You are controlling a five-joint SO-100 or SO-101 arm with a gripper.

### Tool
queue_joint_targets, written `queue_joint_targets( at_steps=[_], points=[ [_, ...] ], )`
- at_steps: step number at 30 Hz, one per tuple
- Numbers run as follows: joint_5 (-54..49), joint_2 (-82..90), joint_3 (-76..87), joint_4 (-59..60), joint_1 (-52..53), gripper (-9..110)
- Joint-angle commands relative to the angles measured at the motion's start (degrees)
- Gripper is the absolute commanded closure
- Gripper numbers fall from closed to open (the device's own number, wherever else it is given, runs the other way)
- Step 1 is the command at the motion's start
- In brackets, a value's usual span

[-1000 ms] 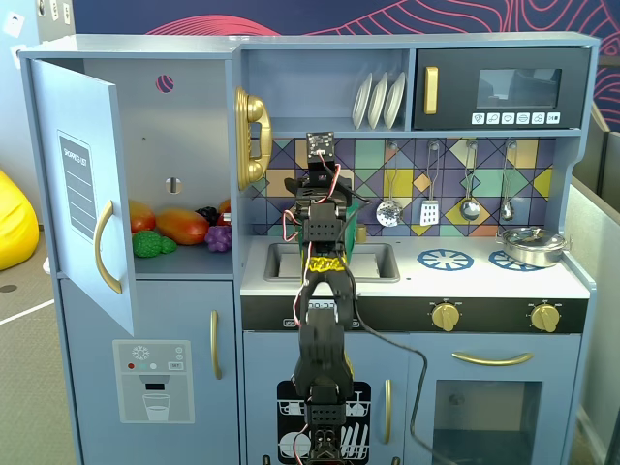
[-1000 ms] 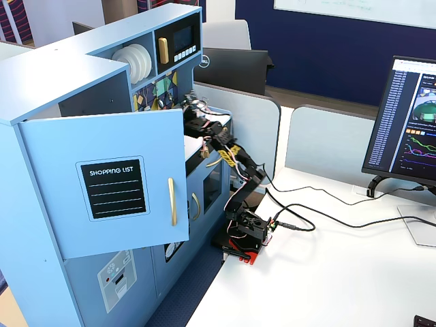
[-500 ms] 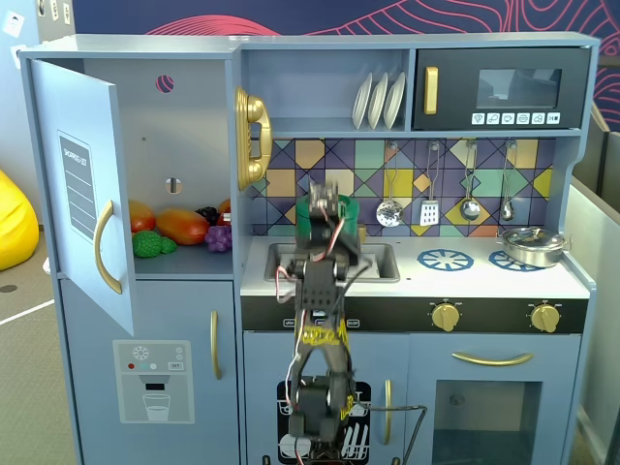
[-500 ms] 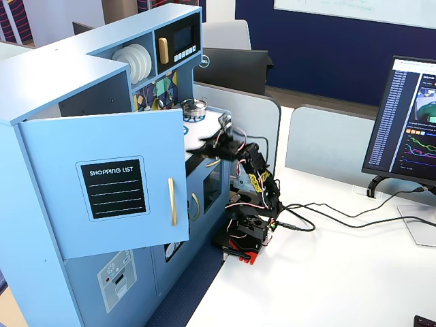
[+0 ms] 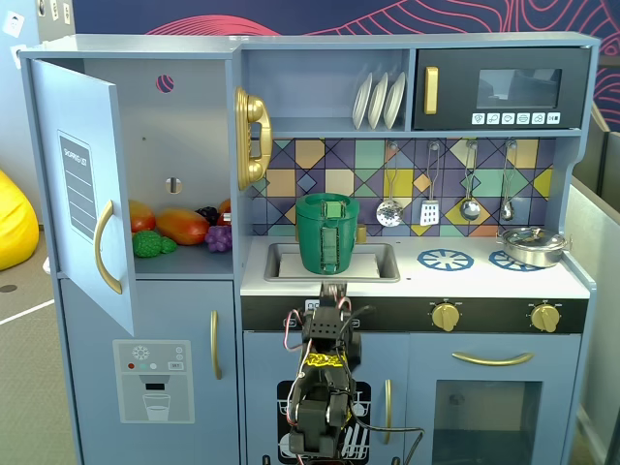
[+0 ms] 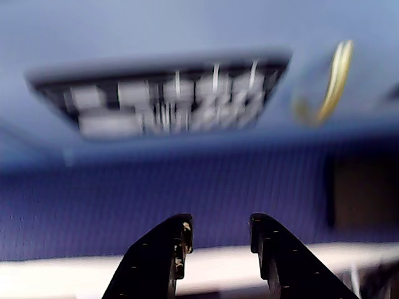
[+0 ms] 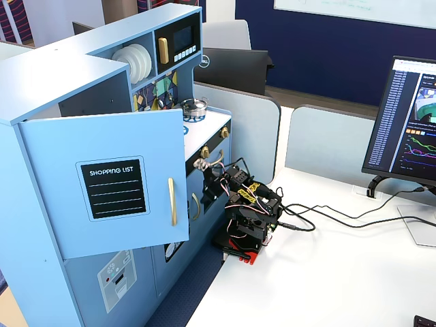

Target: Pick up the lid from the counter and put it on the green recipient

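Observation:
The green recipient (image 5: 327,242) stands in the sink of the toy kitchen, with its strap handle facing me. A green disc with a lighter knob, the lid (image 5: 329,207), lies across its mouth. In the other fixed view the pot is hidden behind the open cabinet door. My arm (image 5: 325,387) is folded low in front of the kitchen, below the counter and apart from the pot. In the wrist view my gripper (image 6: 219,227) is open and empty. It faces a blurred dishwasher panel (image 6: 162,99) and a blue mat.
A silver pan (image 5: 531,244) sits on the right burner, next to a blue burner ring (image 5: 446,259). The fridge door (image 5: 82,184) hangs open at the left, with toy food (image 5: 179,226) inside. A monitor (image 7: 409,122) and cables (image 7: 340,218) are on the white desk.

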Motion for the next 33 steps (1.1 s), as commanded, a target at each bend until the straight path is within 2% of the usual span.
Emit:
queue_joint_targets(
  at_steps=[1, 12, 15, 21, 24, 27, 33],
  points=[
    [3.8, 4.5, 5.2, -1.1, -0.8, 101],
    [6.8, 10.4, 13.7, 6.5, -2.8, 101],
    [3.9, 10.4, 15.3, 9.4, -3.3, 101],
    [5.4, 10.4, 15.4, 15.4, -3.8, 101],
    [1.4, 10.5, 15.4, 19.0, -4.3, 100],
    [11.5, 10.5, 15.4, 20.0, -4.1, 100],
    [9.7, 10.5, 15.4, 20.3, -3.7, 99]
  ],
)
